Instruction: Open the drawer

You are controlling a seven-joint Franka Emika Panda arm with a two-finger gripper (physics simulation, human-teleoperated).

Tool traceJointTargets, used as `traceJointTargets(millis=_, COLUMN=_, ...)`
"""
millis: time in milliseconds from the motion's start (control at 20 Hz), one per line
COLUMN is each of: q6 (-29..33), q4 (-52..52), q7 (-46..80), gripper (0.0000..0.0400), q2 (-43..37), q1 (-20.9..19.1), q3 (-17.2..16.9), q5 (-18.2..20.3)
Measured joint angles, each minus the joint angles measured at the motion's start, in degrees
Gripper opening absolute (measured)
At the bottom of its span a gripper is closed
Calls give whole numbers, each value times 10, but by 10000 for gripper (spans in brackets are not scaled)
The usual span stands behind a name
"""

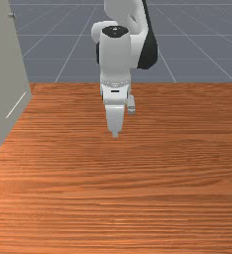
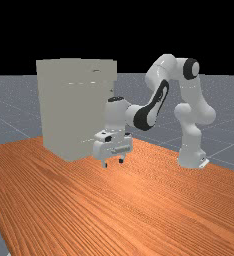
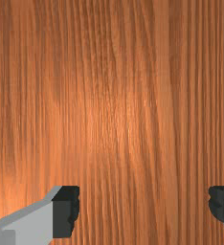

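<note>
In the far view my gripper (image 2: 113, 163) hangs above the table, pointing down, its two fingers apart. The front view has the gripper (image 1: 115, 135) near the middle. Bare wood lies under the open gripper (image 3: 143, 208) in the wrist view, and nothing is between the fingers. A tall grey-beige cabinet (image 2: 64, 110) stands behind the hand in the far view; its side (image 1: 4, 64) is at the front view's left edge, apart from the gripper. A drawer front (image 2: 79, 72) seems to jut out at the cabinet's top, with a small handle-like piece (image 2: 95, 70).
The wooden table (image 1: 138, 198) spreads under the hand and toward the front view's bottom. The cabinet's lower part (image 2: 69, 150) stands on the table close to the hand in the far view. The arm's base (image 2: 191, 157) is at the far view's right.
</note>
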Motion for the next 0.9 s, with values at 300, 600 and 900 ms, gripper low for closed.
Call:
traceJointTargets(millis=300, q6=-191, q4=2, q7=245, gripper=137, q2=-99, q1=18, q3=-44, q5=-40)
traceJointTargets(millis=600, q6=-346, q4=68, q7=846, gripper=7, q2=-163, q1=39, q3=-73, q5=-50)
traceJointTargets(millis=900, q6=-373, q4=80, q7=929, gripper=0, q2=-160, q1=42, q3=-76, q5=-47)
